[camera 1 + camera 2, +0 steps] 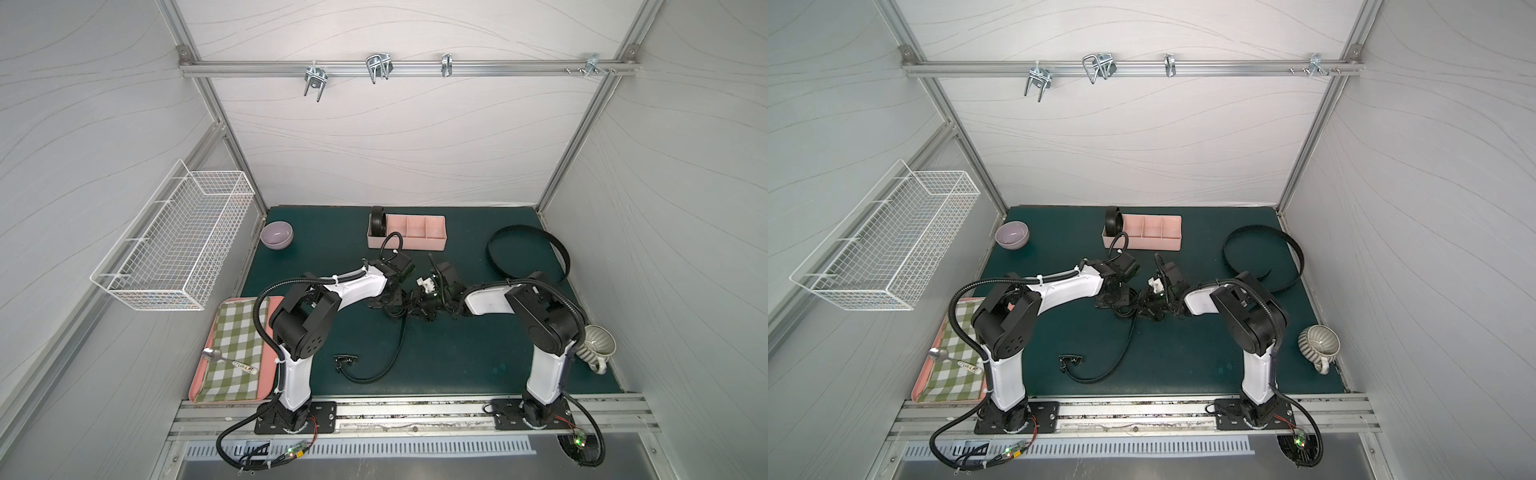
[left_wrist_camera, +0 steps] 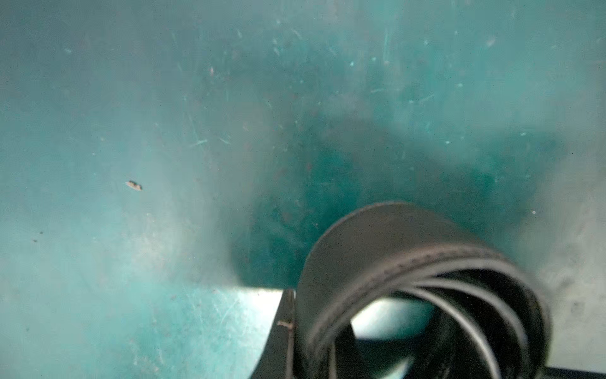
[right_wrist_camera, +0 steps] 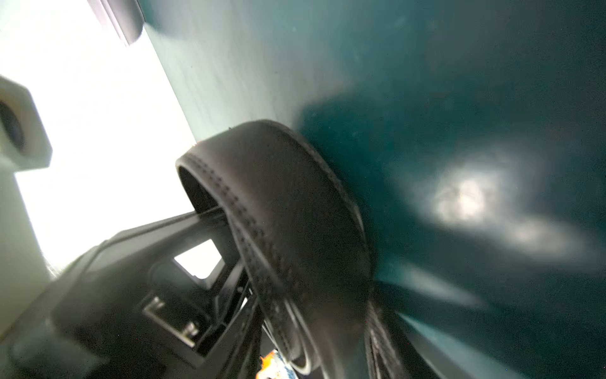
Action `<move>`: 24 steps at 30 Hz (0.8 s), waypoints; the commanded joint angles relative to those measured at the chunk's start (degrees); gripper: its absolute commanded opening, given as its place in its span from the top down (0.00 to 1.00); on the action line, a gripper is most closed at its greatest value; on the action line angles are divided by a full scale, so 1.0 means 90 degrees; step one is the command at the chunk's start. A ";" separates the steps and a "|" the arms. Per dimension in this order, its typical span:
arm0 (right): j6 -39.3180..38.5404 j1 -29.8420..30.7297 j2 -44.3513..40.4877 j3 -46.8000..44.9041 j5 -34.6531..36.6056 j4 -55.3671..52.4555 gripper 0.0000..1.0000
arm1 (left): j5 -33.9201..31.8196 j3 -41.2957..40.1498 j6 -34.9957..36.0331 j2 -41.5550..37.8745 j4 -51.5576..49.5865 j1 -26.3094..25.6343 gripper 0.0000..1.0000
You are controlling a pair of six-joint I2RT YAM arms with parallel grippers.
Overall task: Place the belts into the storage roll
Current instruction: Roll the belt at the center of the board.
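Note:
The storage roll (image 1: 419, 232) stands at the back of the green mat, with one coiled belt (image 1: 378, 222) upright in its left end compartment. A second belt (image 1: 528, 253) lies in a loose loop at the right. At the middle of the mat my left gripper (image 1: 392, 300) and right gripper (image 1: 420, 305) meet on the third belt. It is partly rolled into a coil (image 2: 377, 249), and its tail (image 1: 400, 345) trails to a buckle (image 1: 345, 359) near the front. The left gripper is shut on the coil, one finger (image 2: 284, 328) against its side. The coil (image 3: 288, 203) fills the right jaws.
A lilac bowl (image 1: 276, 235) sits at the back left and a ribbed mug (image 1: 596, 343) at the front right. A flat pink tray (image 1: 199, 386) with a checked cloth and a spoon (image 1: 214, 354) lies front left. A wire basket (image 1: 174, 245) hangs on the left wall.

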 commanded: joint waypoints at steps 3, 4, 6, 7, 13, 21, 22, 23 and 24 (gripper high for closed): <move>0.0625 0.0518 0.0150 -0.0159 0.0014 -0.0127 0.53 | 0.1293 -0.0534 -0.0319 0.0882 0.0684 -0.0426 1.00; 0.0544 0.0533 0.0142 -0.0122 0.0047 -0.0292 0.55 | 0.1292 -0.0534 -0.0308 0.0872 0.0661 -0.0436 1.00; 0.0286 0.0526 0.0146 -0.0027 0.0119 -0.0694 0.62 | 0.1295 -0.0554 -0.0268 0.0848 0.0641 -0.0458 1.00; 0.0171 0.0524 0.0141 0.0010 0.0122 -0.0847 0.64 | 0.1316 -0.0585 -0.0250 0.0821 0.0641 -0.0468 1.00; -0.1119 0.0355 -0.0024 0.0382 0.0294 -0.2442 0.76 | 0.1636 -0.0852 -0.0058 0.0487 0.0676 -0.0460 1.00; -0.3112 0.0235 -0.0380 0.1389 0.1030 -0.4920 0.85 | 0.2520 -0.1277 0.0165 -0.0469 0.0837 -0.0482 0.95; -0.3229 0.0231 -0.0416 0.1453 0.1093 -0.5055 0.87 | 0.2567 -0.1312 0.0152 -0.0588 0.0836 -0.0486 0.90; -0.3338 0.0217 -0.0442 0.1512 0.1171 -0.5188 0.89 | 0.2579 -0.1360 0.0121 -0.0741 0.0853 -0.0484 0.85; -0.3439 0.0208 -0.0481 0.1561 0.1233 -0.5294 0.91 | 0.2556 -0.1423 0.0089 -0.0912 0.0872 -0.0479 0.81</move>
